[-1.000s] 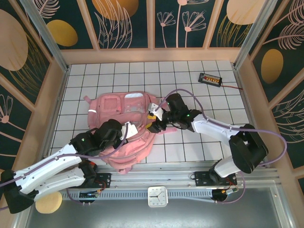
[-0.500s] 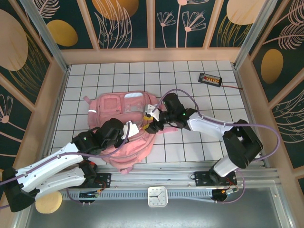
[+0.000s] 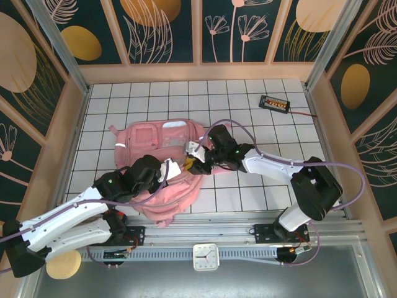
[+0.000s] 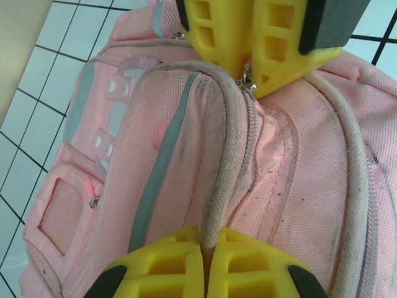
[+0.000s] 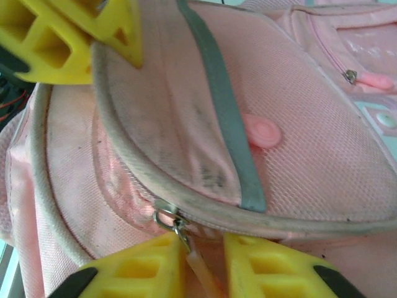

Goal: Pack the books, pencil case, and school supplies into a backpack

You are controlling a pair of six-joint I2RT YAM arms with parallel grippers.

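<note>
Here, left fingers point(image 4: 162, 264) pinched shut on backpack point(image 4: 186, 155), zipper pull point(image 5: 197, 266) between right fingers point(image 5: 268, 261), grip unclear.

Readable text, numbers, brands: none are showing.
- Clock point(image 3: 205, 257) on the near rail: its dial markings are appearing too small to read.
- Small black device point(image 3: 274, 102) on the worktop: any print is showing too small to read.
- Backpack point(image 3: 155, 139): nothing on its fabric is reading as lettering.

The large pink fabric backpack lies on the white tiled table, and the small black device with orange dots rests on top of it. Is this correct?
No: the small black device with orange dots lies on the white tiled table at its far right, apart from the large pink fabric backpack; the top external view shows it.
</note>
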